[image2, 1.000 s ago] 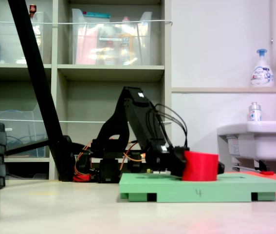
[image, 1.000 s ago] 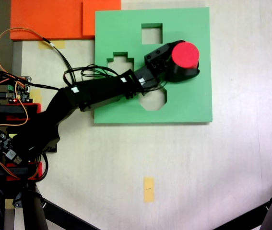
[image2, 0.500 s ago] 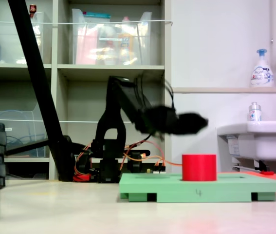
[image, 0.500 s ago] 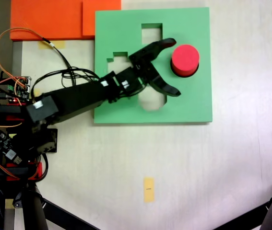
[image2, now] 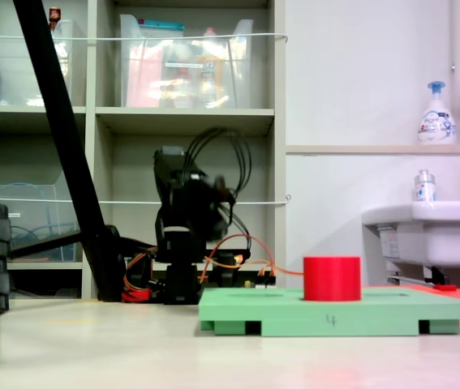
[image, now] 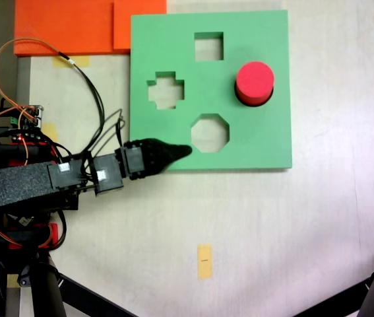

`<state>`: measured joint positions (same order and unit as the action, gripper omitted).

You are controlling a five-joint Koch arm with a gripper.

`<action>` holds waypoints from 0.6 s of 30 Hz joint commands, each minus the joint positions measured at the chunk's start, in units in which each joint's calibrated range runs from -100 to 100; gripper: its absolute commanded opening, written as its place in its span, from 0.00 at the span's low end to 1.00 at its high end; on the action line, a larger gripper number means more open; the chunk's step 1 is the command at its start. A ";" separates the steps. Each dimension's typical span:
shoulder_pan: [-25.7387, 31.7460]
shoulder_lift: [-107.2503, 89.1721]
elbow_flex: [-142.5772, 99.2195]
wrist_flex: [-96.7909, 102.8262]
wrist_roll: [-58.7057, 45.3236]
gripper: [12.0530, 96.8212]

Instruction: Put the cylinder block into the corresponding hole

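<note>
While the cylinder block [image: 254,82] sits in its hole, the folded-back arm's tool [image: 181,152] grips nothing, aperture untellable.

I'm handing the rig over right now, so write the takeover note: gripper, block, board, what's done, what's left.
Gripper: holds nothing, folded back over the green board's lower left edge in the top-down fixed view; open or shut cannot be told.
Cylinder block: stands upright in the board's right part, where the round hole is, free of the arm. From the side fixed view most of it rises above the board.
Done: block placed and released.
Left: confirm it is seated in the hole, then park the arm. Square, cross and octagonal cutouts are empty.
</note>
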<state>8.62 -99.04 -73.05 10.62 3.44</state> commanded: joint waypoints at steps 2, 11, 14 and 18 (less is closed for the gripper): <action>-1.47 -0.96 -6.31 1.37 -2.05 0.39; -2.30 -0.96 -26.95 1.56 -2.10 0.40; -3.71 -0.96 -26.95 1.56 -2.10 0.40; -4.10 -0.96 -26.95 0.02 -2.05 0.40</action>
<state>4.76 -99.45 -98.43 11.21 1.68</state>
